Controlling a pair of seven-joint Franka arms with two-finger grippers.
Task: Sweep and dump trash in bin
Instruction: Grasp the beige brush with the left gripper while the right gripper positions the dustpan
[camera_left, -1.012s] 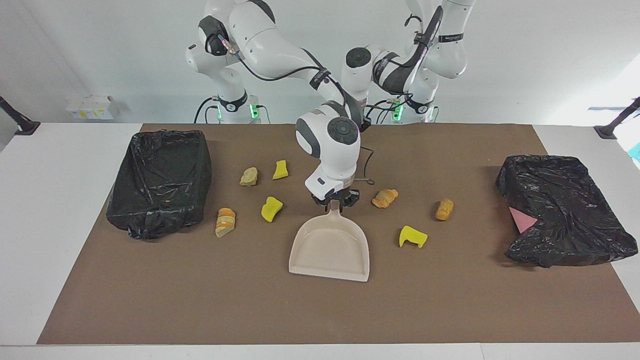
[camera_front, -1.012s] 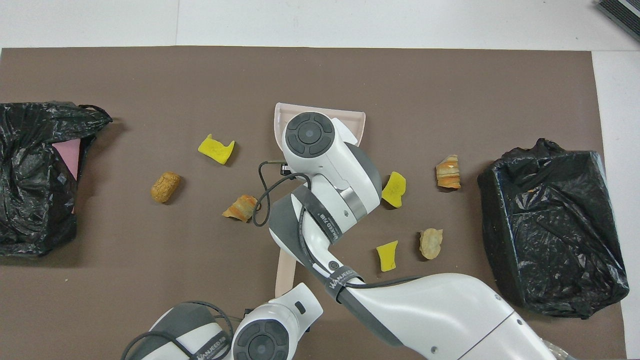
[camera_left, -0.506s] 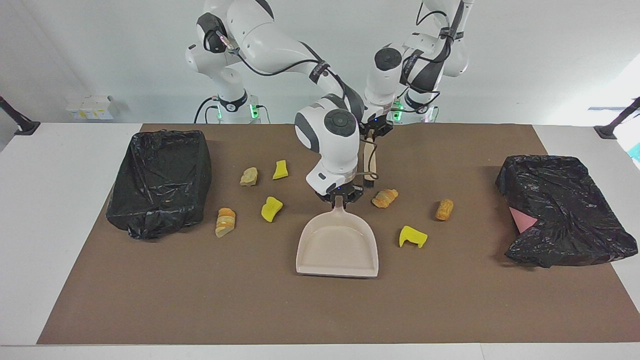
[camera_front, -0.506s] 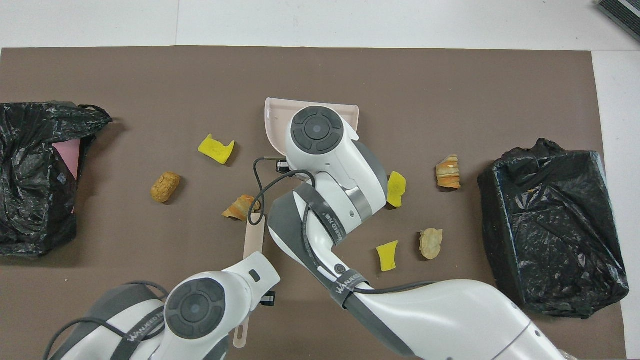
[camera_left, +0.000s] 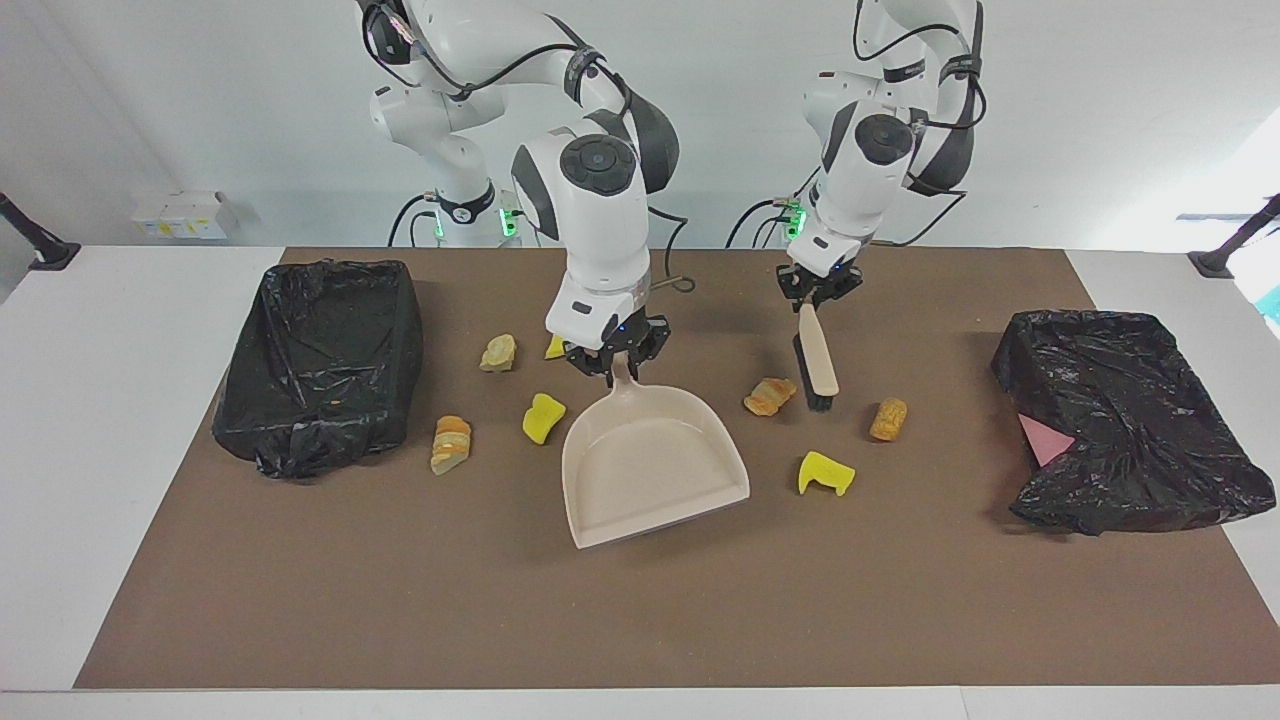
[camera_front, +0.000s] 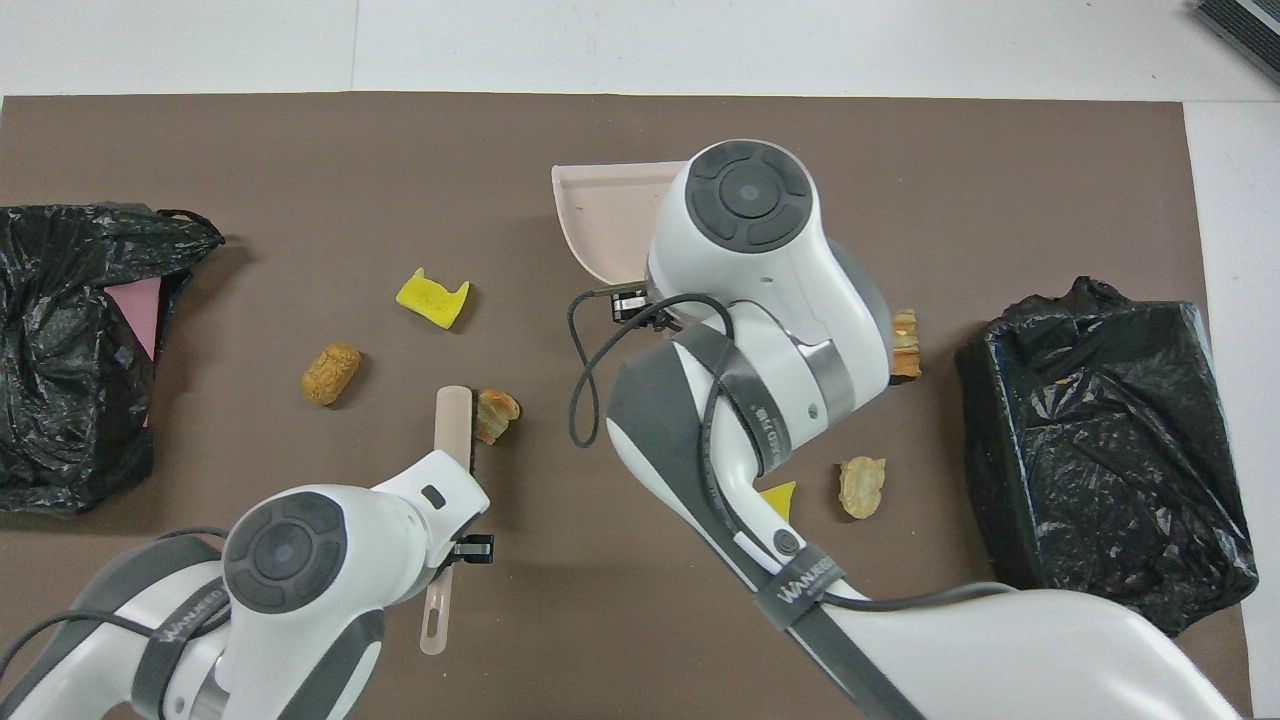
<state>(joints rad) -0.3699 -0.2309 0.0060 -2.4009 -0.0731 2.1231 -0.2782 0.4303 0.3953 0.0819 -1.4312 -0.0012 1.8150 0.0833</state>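
Dustpan (camera_left: 650, 460) now lifted and tilted at frame centre, clenched by right gripper (camera_left: 612, 362). Brush (camera_left: 816, 368) swung beside croissant (camera_left: 769, 395), gripped by left gripper (camera_left: 818, 290). Sweeping about to begin.

Trash (camera_left: 769, 396) scattered between two bins (camera_left: 318, 360) — dustpan (camera_left: 650, 465) amid.

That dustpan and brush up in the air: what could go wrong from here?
The dustpan, held by its handle in the right gripper, hangs tilted; set down like that, its lip might not lie flat and trash could slip under. The brush, held in the left gripper, hangs close by the croissant piece; a quick stroke might flick it away instead of into the pan.
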